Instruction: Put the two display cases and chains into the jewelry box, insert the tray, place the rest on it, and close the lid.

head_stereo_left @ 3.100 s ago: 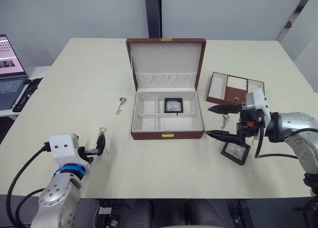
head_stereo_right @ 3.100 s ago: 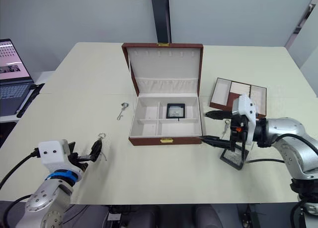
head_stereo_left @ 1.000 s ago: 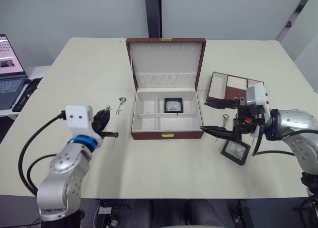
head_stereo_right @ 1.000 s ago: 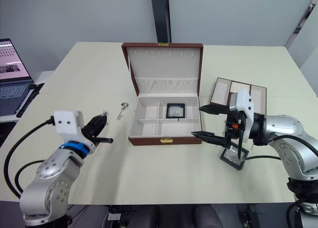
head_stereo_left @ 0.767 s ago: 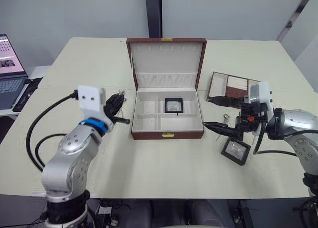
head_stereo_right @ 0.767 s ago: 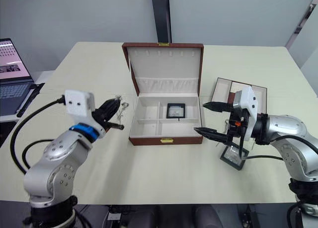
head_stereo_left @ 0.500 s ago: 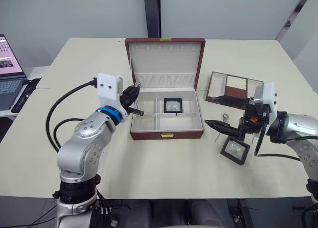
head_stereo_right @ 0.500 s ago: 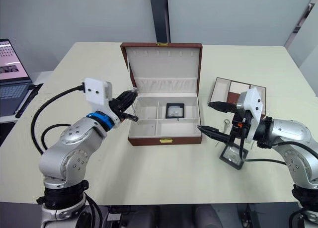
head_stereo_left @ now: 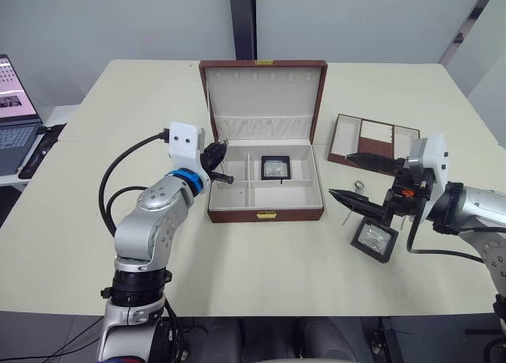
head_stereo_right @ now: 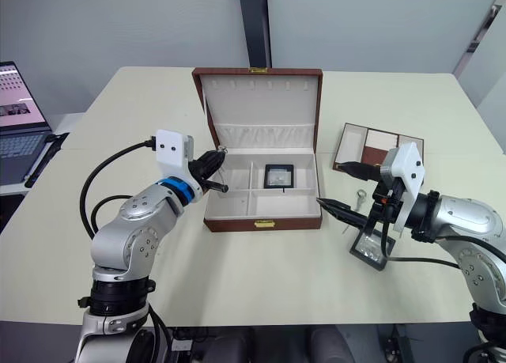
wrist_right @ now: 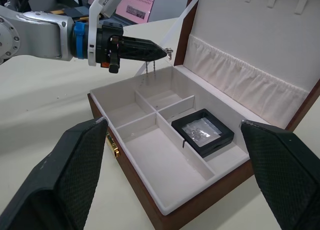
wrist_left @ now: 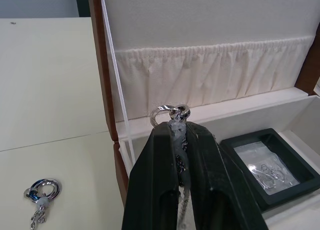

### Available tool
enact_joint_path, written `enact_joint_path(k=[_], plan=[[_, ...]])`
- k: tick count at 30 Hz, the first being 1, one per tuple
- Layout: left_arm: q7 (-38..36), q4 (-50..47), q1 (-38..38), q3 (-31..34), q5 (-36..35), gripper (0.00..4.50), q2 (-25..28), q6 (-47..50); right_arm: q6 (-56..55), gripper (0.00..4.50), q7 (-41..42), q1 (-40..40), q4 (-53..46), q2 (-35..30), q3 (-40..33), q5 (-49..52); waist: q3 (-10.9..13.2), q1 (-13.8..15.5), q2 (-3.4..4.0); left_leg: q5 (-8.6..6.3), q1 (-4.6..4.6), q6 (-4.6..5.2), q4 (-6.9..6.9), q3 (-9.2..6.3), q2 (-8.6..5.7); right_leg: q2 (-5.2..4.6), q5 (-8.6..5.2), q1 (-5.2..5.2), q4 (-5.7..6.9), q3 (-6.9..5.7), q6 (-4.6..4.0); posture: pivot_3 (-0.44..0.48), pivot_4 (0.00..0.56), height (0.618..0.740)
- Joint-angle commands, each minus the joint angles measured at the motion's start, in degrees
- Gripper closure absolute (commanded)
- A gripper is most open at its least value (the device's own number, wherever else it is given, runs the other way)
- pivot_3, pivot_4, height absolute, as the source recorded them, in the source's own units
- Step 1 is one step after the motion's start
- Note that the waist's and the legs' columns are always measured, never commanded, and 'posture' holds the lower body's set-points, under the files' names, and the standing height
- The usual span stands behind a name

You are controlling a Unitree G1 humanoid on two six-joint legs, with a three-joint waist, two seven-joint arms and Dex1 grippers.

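Below our left gripper's fingertips the box's rear-left compartment lies open. Behind them stands the lid.

Bright even light, soft faint shadows, sharp focus

Hidden, cropped and unreadable parts around the box

Beside the box, the left gripper is covering most of its chain, leaving a ring at the tips and a few links below. Left of the box, a second chain is running off the picture's edge. The case right of the box is lying partly behind the right gripper, its contents too small to tell. Far left of the box, a laptop is being cropped by the frame.
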Motion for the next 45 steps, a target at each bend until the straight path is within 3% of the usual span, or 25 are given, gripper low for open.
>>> enact_joint_path(k=[1, 16, 30, 40, 45], plan=[[-0.6, -0.5, -0.6, -0.2, 0.3, 4.49, -0.5, -1.6, -0.2, 0.0, -0.4, -0.3, -1.7, -0.2, -1.4, 1.2, 0.0, 0.0, 0.0, 0.0, 0.0, 0.0, 0.0, 0.0, 0.01, 0.0, 0.0, 0.0, 0.0, 0.0, 0.0, 0.0, 0.15, 0.74], [-0.2, 0.1, -0.3, 0.2, 1.3, 4.49, -2.2, -2.2, 0.1, 0.0, 0.2, -0.6, -1.1, -0.5, -1.0, 1.3, 0.0, 0.0, 0.0, 0.0, 0.0, 0.0, 0.0, 0.01, 0.0, 0.0, 0.0, 0.0, 0.0, 0.0, 0.0, 0.0, 0.15, 0.74], [-1.0, -1.7, 0.6, 0.0, 0.0, 0.13, -3.2, -1.7, 0.5, 0.0, 0.8, -0.6, -0.8, -0.8, -1.3, 1.2, 0.0, 0.0, 0.0, 0.0, 0.01, 0.01, 0.0, 0.01, 0.0, 0.0, 0.0, 0.0, 0.0, 0.0, 0.0, 0.0, 0.15, 0.74], [-2.5, -2.3, 0.2, 0.4, -1.4, 0.02, -3.5, -1.7, 0.1, 0.0, 1.0, -1.1, -0.1, -0.8, -1.3, 0.7, 0.0, 0.0, 0.0, 0.0, 0.0, 0.0, 0.0, 0.0, 0.0, 0.0, 0.0, 0.0, 0.0, 0.0, 0.0, 0.0, 0.15, 0.74], [-7.9, -4.0, 0.9, 1.6, -4.0, 0.02, 0.8, 0.2, -1.1, 0.0, 1.5, -0.3, 1.8, -1.1, -2.5, -0.5, 0.0, 0.0, 0.0, 0.0, 0.01, 0.0, 0.0, 0.02, 0.01, 0.0, 0.0, 0.0, 0.01, 0.01, 0.0, 0.0, 0.15, 0.74]])
